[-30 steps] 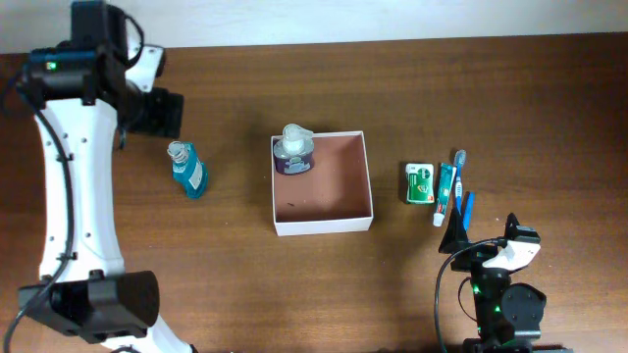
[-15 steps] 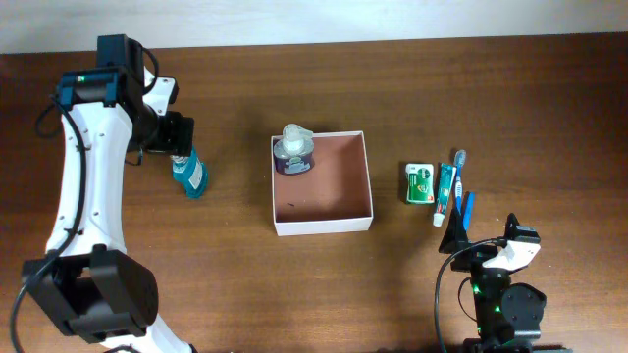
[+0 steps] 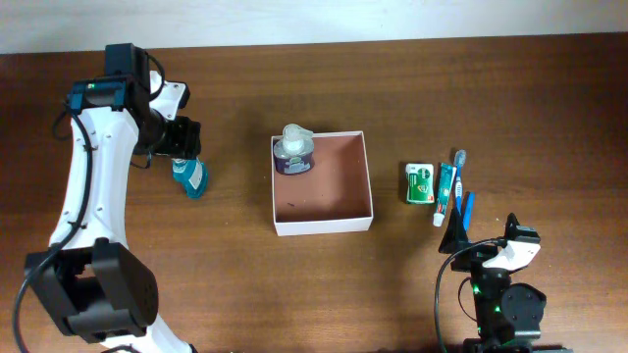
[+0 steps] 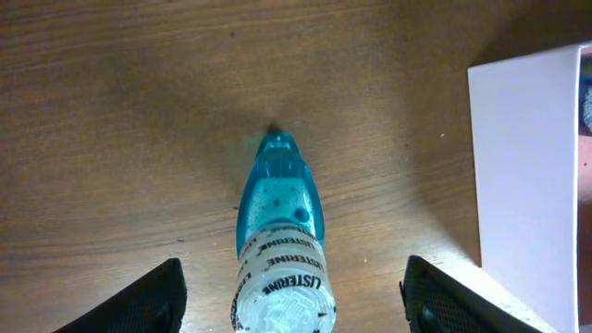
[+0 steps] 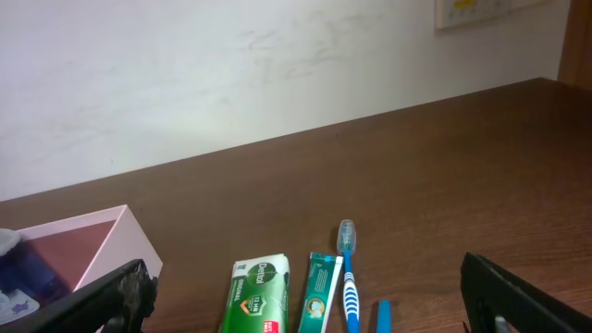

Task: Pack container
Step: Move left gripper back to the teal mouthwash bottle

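The container (image 3: 324, 227), a white-walled square box with a reddish-brown inside, holds a purple bottle (image 3: 293, 153) in its far left corner. A blue Listerine bottle (image 3: 192, 178) stands on the table to its left. My left gripper (image 3: 181, 139) is open over that bottle's cap end. In the left wrist view the bottle (image 4: 277, 231) stands between the fingers (image 4: 139, 301), untouched, with the container wall (image 4: 527, 166) at the right. My right gripper (image 3: 483, 237) is open and empty near the front edge. It also shows in the right wrist view (image 5: 303, 277).
Right of the container lie a green Dettol soap pack (image 3: 420, 183), a toothpaste tube (image 3: 446, 191), a toothbrush (image 3: 458, 169) and a small blue piece (image 3: 467, 206). They also show in the right wrist view, soap pack (image 5: 254, 296) first. A pale wall stands behind the table.
My left arm has swung right and toward the blue bottle, and its open gripper now straddles the cap end. The right arm and the other things have not moved.
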Available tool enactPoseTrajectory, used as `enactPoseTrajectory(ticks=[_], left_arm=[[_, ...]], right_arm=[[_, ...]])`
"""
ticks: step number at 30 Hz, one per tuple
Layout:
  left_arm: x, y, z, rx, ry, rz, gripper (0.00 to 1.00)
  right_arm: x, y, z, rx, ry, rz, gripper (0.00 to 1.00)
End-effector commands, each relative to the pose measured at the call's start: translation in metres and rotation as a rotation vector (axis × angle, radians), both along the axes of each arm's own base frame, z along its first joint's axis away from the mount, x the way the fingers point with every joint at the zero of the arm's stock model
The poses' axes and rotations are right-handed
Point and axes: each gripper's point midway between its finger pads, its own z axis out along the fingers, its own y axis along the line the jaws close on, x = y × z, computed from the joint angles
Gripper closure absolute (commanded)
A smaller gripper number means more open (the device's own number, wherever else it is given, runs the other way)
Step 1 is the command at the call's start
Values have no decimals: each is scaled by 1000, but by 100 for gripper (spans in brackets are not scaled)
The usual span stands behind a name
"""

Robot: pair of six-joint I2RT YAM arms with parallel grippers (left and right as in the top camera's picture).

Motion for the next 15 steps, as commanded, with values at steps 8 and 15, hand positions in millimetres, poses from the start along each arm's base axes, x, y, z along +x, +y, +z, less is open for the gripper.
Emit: enactPoseTrajectory(ticks=[8,15], left_arm=[[5,-3,-30,-17,64,-25,23],[6,-3,-45,-20,97,-24,1]], right_arm=[[0,1,-2,-7,4,4,2],[0,1,-2,-7,4,4,2]])
